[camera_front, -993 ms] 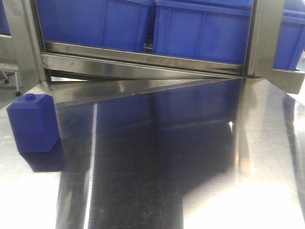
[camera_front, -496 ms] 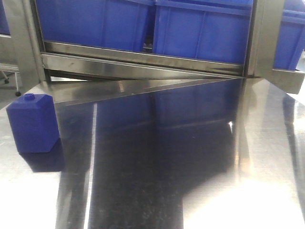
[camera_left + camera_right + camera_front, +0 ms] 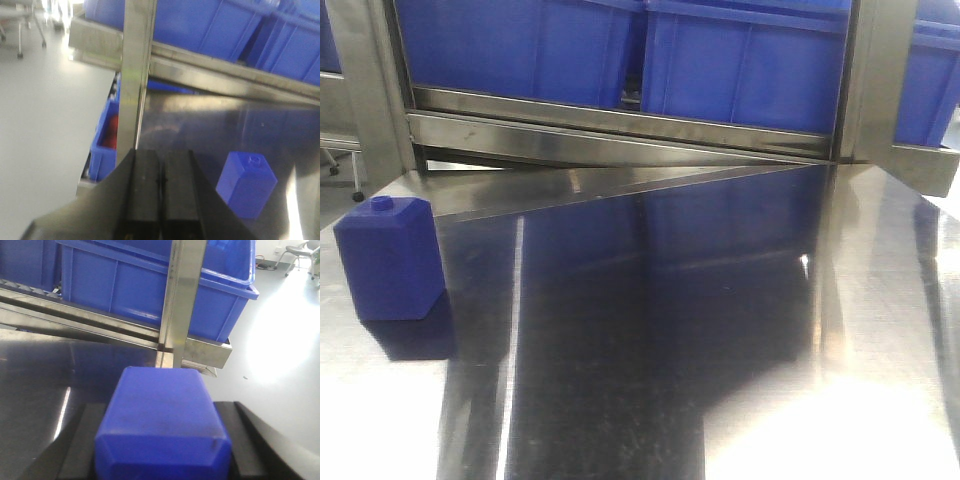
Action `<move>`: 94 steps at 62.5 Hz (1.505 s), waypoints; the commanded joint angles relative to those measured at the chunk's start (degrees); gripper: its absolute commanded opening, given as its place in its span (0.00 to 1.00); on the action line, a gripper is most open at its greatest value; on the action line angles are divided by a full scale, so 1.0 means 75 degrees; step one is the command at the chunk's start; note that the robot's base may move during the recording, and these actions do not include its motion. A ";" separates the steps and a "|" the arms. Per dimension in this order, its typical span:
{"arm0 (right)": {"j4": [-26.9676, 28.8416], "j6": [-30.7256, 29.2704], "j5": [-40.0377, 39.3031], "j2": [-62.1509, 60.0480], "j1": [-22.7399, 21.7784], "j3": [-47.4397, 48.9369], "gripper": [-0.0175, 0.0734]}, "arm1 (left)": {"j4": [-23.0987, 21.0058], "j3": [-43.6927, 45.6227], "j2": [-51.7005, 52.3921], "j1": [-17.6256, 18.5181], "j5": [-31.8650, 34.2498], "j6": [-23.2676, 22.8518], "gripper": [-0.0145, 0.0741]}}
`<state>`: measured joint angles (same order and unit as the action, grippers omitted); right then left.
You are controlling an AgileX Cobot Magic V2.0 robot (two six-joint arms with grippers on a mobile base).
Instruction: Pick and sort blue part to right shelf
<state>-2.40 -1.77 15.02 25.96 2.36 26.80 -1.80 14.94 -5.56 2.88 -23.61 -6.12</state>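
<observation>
Movement of left tool is noted. Blue part [image 3: 162,425] is gripped by right tool [image 3: 162,442]; left tool [image 3: 161,180] is closed, empty. Level carriage to right shelf [image 3: 207,347] is advised.

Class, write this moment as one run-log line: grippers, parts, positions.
left gripper: shut, empty | right gripper: shut on blue part | stubbed blue block: standing on table

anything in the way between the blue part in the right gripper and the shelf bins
Yes: a steel upright post of the rack stands straight ahead of the blue part held in the right gripper, in front of the blue bins. Nothing else visible lies between them in the right wrist view.
</observation>
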 commanded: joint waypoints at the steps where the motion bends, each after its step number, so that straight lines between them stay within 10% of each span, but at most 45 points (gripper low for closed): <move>1: -0.0071 -0.0071 -0.0674 -0.0003 -0.0034 0.0215 0.66 | -0.0057 0.0631 -0.0688 0.0030 0.0143 -0.0109 0.30; 29: -0.0071 -0.0071 -0.0674 -0.0003 -0.0034 0.0215 0.66 | 0.1718 0.2282 -0.4222 0.1647 -0.0612 -0.0686 0.33; 48: -0.0071 -0.0071 -0.0674 -0.0003 -0.0034 0.0215 0.66 | 0.2525 0.4318 -0.7171 0.2962 -0.1278 -0.2916 0.83; 82: -0.0071 -0.0071 -0.0674 -0.0003 -0.0034 0.0215 0.66 | 0.1194 0.8512 -1.1036 0.3314 -0.5596 -0.3473 0.86; 94: -0.0071 -0.0071 -0.0674 -0.0003 -0.0034 0.0215 0.66 | 0.0837 0.8835 -1.1529 0.3314 -0.5822 -0.3473 0.86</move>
<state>-2.40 -1.77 15.02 25.96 2.36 26.80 5.71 78.92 -93.12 27.32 -66.81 -31.60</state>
